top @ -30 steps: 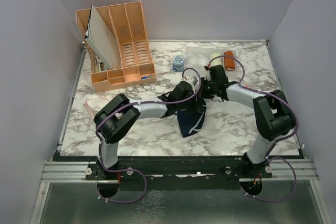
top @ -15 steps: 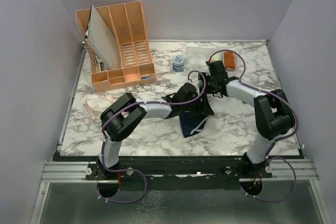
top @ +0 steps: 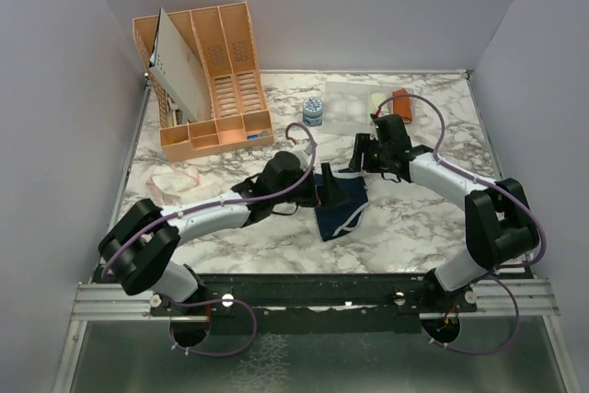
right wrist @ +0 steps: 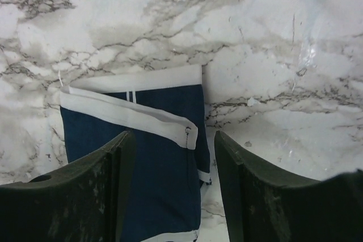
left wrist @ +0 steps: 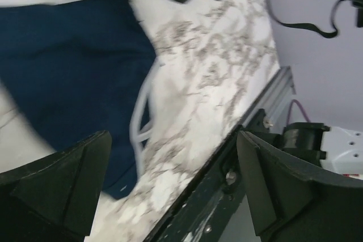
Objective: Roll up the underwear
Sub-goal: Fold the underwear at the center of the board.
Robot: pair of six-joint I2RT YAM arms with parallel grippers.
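Observation:
The navy blue underwear (top: pixel 339 211) lies folded on the marble table (top: pixel 414 218) near the middle, its white waistband (right wrist: pixel 127 114) toward the far side. My left gripper (top: pixel 333 187) hovers over its left part, open, with nothing between its fingers (left wrist: pixel 59 188). From the far right, my right gripper (top: pixel 363 157) hangs just above the waistband corner, open and apart from the cloth (right wrist: pixel 159 168). The whitish-pink underwear (top: pixel 175 183) lies crumpled at the table's left side.
A peach desk organiser (top: pixel 207 80) stands at the back left. A small blue-and-white tub (top: pixel 313 111) sits behind the arms. A rust-orange bundle (top: pixel 402 103) and a pale cloth (top: pixel 354 103) lie at the back right. The black front rail (left wrist: pixel 227 179) runs close below the left gripper.
Both grippers went from shut to open and let go of the navy underwear. The left arm rose and swung out to the left; the right arm shifted to the right.

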